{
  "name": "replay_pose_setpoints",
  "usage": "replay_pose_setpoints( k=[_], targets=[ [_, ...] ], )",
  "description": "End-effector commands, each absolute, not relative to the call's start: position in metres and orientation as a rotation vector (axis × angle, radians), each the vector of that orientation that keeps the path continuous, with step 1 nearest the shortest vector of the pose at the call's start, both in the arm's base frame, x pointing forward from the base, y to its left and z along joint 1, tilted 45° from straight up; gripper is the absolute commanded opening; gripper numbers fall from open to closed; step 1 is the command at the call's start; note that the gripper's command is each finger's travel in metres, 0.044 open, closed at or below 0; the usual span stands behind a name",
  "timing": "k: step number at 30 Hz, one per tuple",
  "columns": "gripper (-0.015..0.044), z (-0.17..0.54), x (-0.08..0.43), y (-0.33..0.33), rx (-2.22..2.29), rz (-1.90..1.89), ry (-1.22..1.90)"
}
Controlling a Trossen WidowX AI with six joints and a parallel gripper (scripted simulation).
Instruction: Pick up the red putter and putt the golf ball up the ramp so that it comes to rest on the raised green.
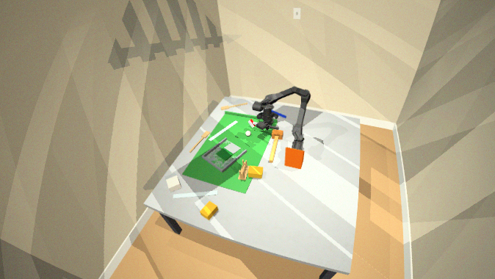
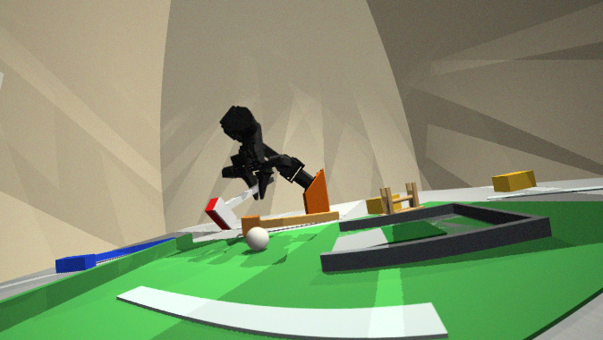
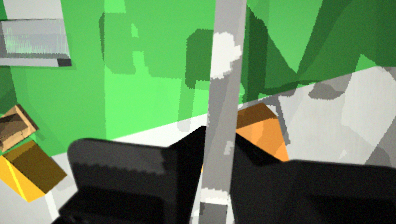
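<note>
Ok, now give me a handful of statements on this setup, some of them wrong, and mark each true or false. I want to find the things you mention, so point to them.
1. The gripper (image 1: 263, 126) (image 2: 259, 197) (image 3: 214, 132) is shut on the putter (image 1: 252, 122) (image 2: 220, 213) (image 3: 225, 95). True.
2. The ball (image 1: 248, 133) (image 2: 257, 239) lies on the raised green. False: it is on the mat (image 1: 196, 170) (image 2: 483, 295) (image 3: 140, 100), outside the dark frame (image 1: 235, 163) (image 2: 429, 251).
3. The blue club (image 1: 279, 114) (image 2: 76, 263) is in the gripper. False: it lies on the table (image 1: 294, 220).
4. The putter's head is red and white. True.
5. The frame surrounds the ball. False: the ball is outside it.
</note>
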State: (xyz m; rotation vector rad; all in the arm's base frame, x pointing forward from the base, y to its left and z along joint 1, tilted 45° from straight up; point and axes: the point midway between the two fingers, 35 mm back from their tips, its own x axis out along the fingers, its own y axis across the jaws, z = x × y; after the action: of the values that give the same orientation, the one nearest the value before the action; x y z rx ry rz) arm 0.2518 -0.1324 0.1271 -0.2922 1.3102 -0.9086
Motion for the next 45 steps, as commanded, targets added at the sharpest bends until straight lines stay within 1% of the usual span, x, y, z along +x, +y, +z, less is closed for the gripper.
replay_pose_setpoints(
  k=[1,24,35,45],
  targets=[
    [0.0,0.12,0.251,-0.14,-0.301,-0.908,1.309],
    [0.0,0.099,0.25,-0.161,-0.302,-0.909,1.309],
    [0.0,0.103,0.25,-0.16,-0.299,-0.916,1.305],
    [0.0,0.12,0.238,-0.18,-0.303,-0.91,1.308]
  ],
)
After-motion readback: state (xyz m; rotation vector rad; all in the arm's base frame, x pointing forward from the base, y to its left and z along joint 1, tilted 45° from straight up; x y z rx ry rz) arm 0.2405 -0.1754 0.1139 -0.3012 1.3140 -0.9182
